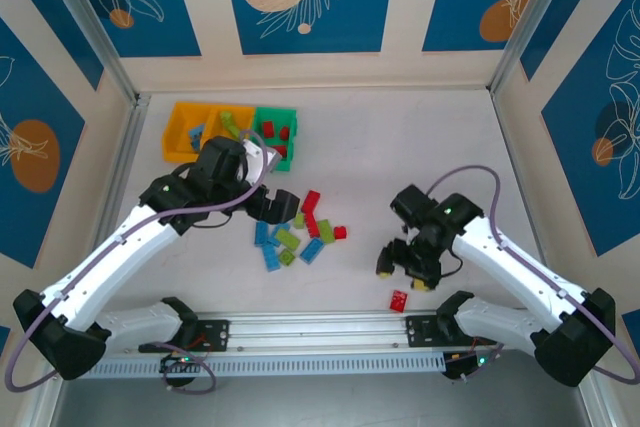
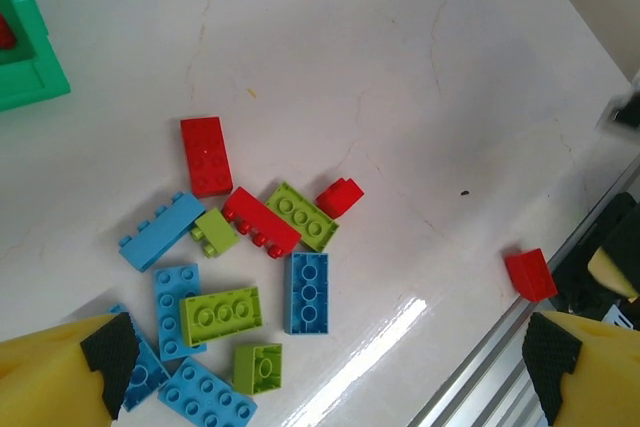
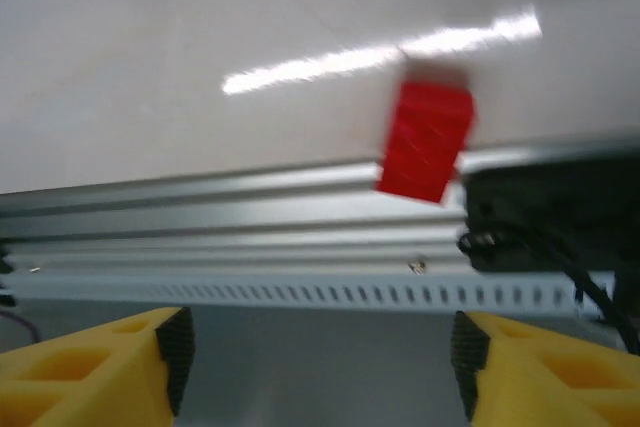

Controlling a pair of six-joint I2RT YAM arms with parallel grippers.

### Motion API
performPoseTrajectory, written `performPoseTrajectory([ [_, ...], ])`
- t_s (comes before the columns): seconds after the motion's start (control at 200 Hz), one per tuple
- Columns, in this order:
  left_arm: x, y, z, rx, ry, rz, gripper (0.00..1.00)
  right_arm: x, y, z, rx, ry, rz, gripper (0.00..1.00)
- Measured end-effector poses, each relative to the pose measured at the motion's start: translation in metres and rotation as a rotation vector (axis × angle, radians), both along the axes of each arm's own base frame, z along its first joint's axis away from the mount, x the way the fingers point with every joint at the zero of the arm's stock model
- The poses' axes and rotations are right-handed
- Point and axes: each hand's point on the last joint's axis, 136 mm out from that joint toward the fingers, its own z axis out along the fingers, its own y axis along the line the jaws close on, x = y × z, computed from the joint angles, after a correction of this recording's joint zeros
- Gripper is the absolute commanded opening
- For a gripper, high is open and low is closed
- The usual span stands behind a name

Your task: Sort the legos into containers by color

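Glossy studded plastic legos (image 2: 308,292) (mostly rectangular) litter smooth white table (image 2: 400,67).

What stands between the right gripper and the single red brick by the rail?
Nothing visible does. The right gripper hangs open close to the red brick, which lies alone beside the metal rail, with only bare table between them.

Brick pile (image 1: 295,232) just ahead of left pincer (image 1: 282,204). Bins (image 1: 172,139) farther ahead, to its left. Lone brick (image 1: 399,299) ahead of right pincer (image 1: 405,277), beside rail (image 1: 320,325).
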Motion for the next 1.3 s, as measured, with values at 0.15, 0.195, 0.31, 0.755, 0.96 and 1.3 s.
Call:
performPoseTrajectory([
  [0.15,0.0,-0.002,-0.007,0.011,0.016,-0.004,1.0,-0.019,-0.001,-0.025,0.002,0.099,-0.01,0.92],
  [0.195,0.0,-0.002,-0.009,0.013,0.018,-0.005,1.0,-0.019,0.0,-0.033,0.002,0.116,-0.016,0.91],
  [0.31,-0.002,-0.001,-0.014,0.02,0.028,-0.005,1.0,-0.012,-0.002,-0.052,-0.05,0.144,-0.032,0.89],
  [0.755,-0.005,0.0,-0.017,0.025,0.038,0.0,1.0,0.014,-0.009,-0.081,-0.138,0.085,-0.019,0.64],
  [0.96,-0.007,0.004,-0.015,0.018,0.033,0.01,1.0,0.001,-0.01,-0.085,-0.155,0.092,0.016,0.6],
  [1.3,-0.015,0.011,-0.01,-0.009,0.024,0.037,1.0,-0.005,-0.004,-0.088,-0.245,0.089,0.091,0.51],
])
